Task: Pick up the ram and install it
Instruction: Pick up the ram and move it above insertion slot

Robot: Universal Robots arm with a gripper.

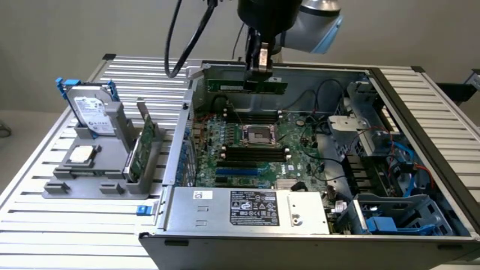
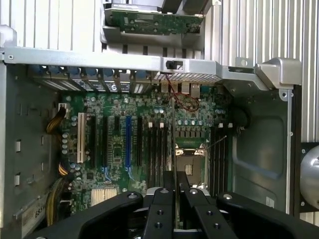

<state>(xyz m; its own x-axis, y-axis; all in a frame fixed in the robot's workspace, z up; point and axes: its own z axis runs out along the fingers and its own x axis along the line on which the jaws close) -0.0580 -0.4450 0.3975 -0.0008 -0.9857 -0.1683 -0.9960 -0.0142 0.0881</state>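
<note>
You have the ram (image 1: 234, 85) clamped along its upper edge by the fingers of the hand (image 1: 261, 72); the stick hangs level in the air just beneath the hand; below it sits the open computer case (image 1: 300, 250), memory slots (image 2: 158, 149) beside the processor socket (image 2: 192, 162); well away from the hand, on the worktop (image 1: 60, 236), a grey holder (image 1: 98, 169) carries a hard drive (image 1: 94, 112)

The gripper (image 1: 260, 77) covers the middle of the ram (image 1: 225, 85); the arm (image 1: 315, 25) runs off the exterior view's top edge.
</note>
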